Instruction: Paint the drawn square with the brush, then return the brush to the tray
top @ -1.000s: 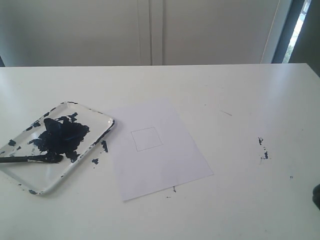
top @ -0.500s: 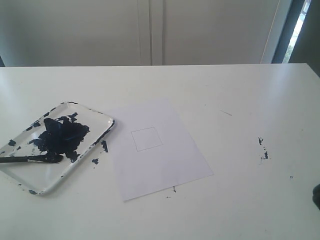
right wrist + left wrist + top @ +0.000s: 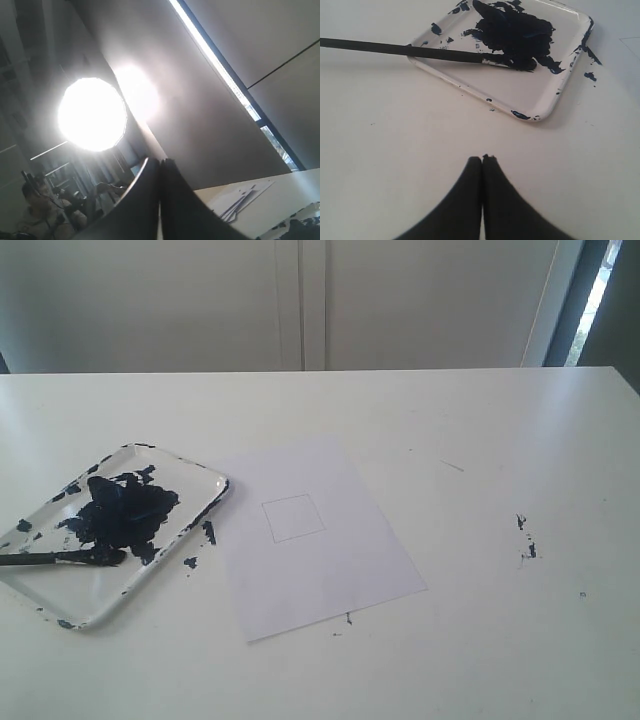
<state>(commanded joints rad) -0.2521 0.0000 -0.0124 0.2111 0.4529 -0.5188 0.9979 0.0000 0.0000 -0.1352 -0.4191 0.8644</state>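
On the tray (image 3: pixel 95 592) lies the brush (image 3: pixel 45 559), tip in dark paint (image 3: pixel 122 512).

Left jaws and right jaws look alike — matte black, smooth, curving blades tapering to narrow tips.

Big plain white tabletop (image 3: pixel 480 430), pale grey panelled wall (image 3: pixel 150 300) right behind it, and a narrow bright window strip (image 3: pixel 598 290) in the far right corner. One round glaring lamp (image 3: pixel 92 114) elsewhere, properly blinding.
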